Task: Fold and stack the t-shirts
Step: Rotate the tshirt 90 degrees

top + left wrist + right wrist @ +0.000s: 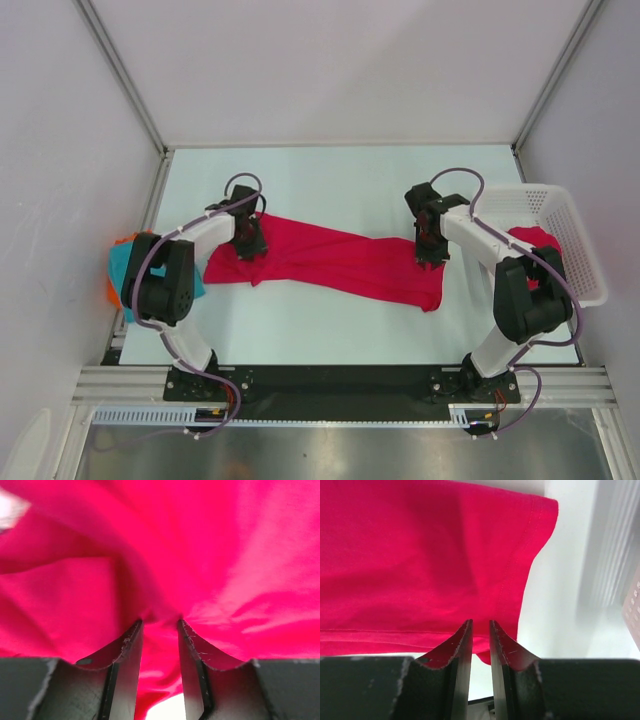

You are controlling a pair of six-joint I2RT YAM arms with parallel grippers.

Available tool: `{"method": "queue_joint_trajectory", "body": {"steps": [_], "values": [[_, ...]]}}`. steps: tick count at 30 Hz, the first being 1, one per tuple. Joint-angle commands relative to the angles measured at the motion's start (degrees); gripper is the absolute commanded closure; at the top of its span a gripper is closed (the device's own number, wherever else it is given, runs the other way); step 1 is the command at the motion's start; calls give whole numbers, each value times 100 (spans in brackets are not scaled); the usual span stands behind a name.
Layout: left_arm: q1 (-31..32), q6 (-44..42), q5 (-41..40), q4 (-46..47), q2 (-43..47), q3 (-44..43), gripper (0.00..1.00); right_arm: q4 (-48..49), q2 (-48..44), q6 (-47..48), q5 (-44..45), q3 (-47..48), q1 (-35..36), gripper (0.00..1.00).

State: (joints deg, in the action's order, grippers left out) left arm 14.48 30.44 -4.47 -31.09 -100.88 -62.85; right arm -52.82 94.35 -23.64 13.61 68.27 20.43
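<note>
Top external: crimson t-shirt (330,262) lies stretched across desk (330,185) centre; left tool (247,238) & right tool (430,250) are each over its cloth; recommend moving both ends together w/ equal tension to avoid twist.

crimson t-shirt (330,262): soft matt cloth | basket (578,228): white plastic mesh | table (330,190): smooth matt

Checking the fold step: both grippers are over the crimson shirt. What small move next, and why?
Probably draw the left gripper and right gripper slightly apart: the crimson t-shirt under them lies twisted and bunched, not flat enough to fold.
</note>
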Motion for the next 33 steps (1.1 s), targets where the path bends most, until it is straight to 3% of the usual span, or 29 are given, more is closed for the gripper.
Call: {"method": "queue_joint_trajectory", "body": {"steps": [1,23,33], "values": [[-384,-29,-396,-134,463,290,60,96,-4,105,20,-24,-82,75],[-464,472,-1126,-248,2221,1591,60,676,347,175,-376,-279,5,76],[-560,832,-1074,-46,2055,1662,60,588,637,202,-482,475,84,76]]}}
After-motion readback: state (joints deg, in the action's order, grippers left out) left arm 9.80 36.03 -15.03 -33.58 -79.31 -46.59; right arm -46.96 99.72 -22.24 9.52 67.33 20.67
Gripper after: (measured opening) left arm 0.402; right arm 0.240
